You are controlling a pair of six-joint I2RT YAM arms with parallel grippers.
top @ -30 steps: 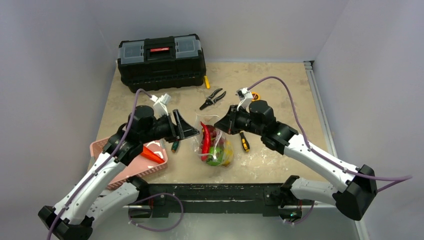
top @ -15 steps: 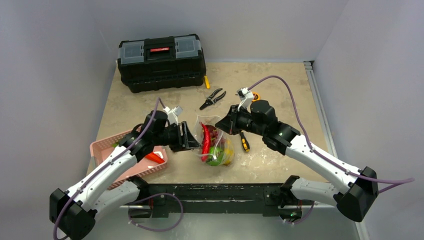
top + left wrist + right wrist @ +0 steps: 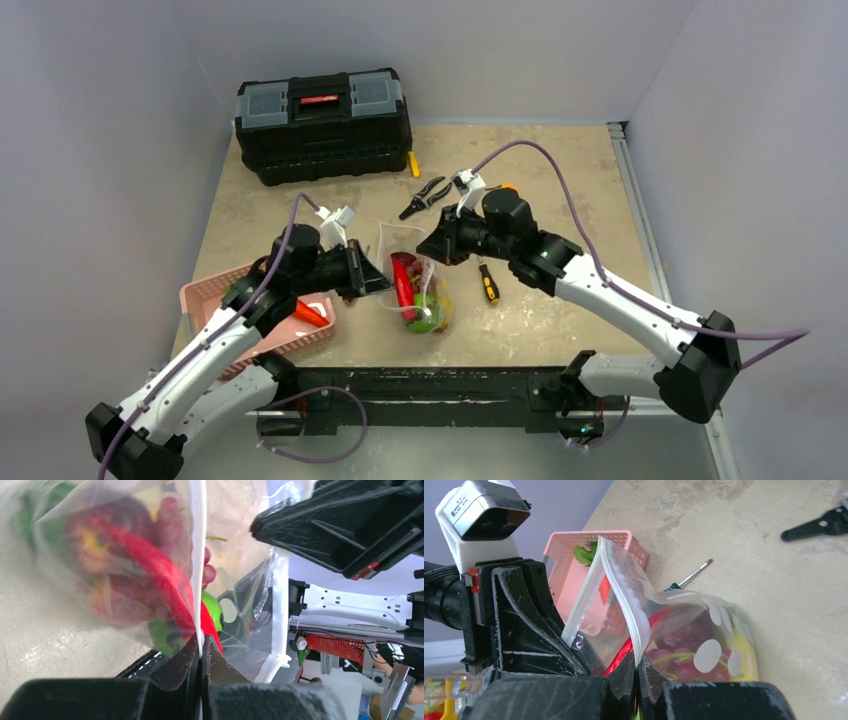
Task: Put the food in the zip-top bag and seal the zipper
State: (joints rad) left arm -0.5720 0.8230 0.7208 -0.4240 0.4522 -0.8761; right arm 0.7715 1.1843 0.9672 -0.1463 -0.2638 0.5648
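clear zip-top bag upright, mouth upward, red chili lengthwise inside

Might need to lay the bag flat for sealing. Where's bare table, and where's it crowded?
Bare: the far right corner of the table, beyond the pliers; the left patch between toolbox and pink basket; the near strip in front of the zip-top bag. Crowded: around the bag, with pliers behind, screwdriver right, basket left.
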